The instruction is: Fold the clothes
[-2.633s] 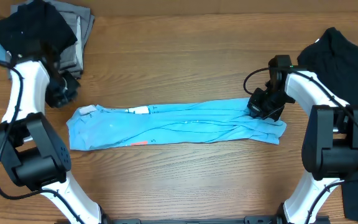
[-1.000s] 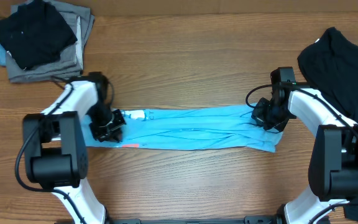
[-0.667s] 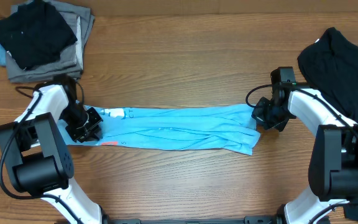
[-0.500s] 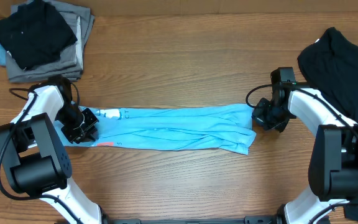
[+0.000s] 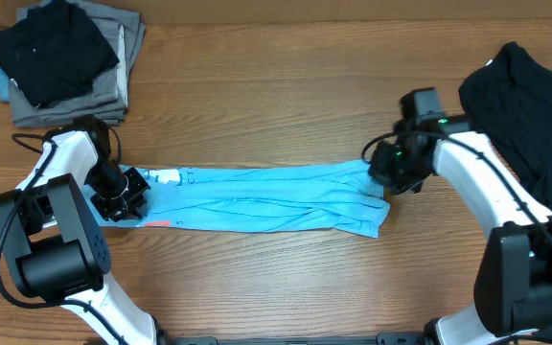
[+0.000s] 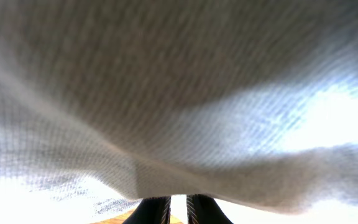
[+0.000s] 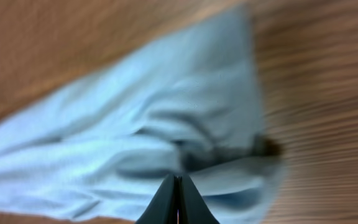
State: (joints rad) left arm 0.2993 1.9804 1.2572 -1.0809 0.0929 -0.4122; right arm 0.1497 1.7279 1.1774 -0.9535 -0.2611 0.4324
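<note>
One light blue T-shirt [image 5: 266, 196] lies in a long narrow strip across the table [image 5: 276, 86], between two grippers. The left gripper [image 5: 123, 196] is clamped on its left end, and blurred cloth fills that wrist view. The right gripper [image 5: 386, 172] has its fingers pressed together at the right end; whether they pinch cloth is unclear. The white lettering [image 5: 175, 176] is unreadable. One grey stack [image 5: 65, 117] sits far left. One black garment [image 5: 535, 96] is cut off at the right edge.
</note>
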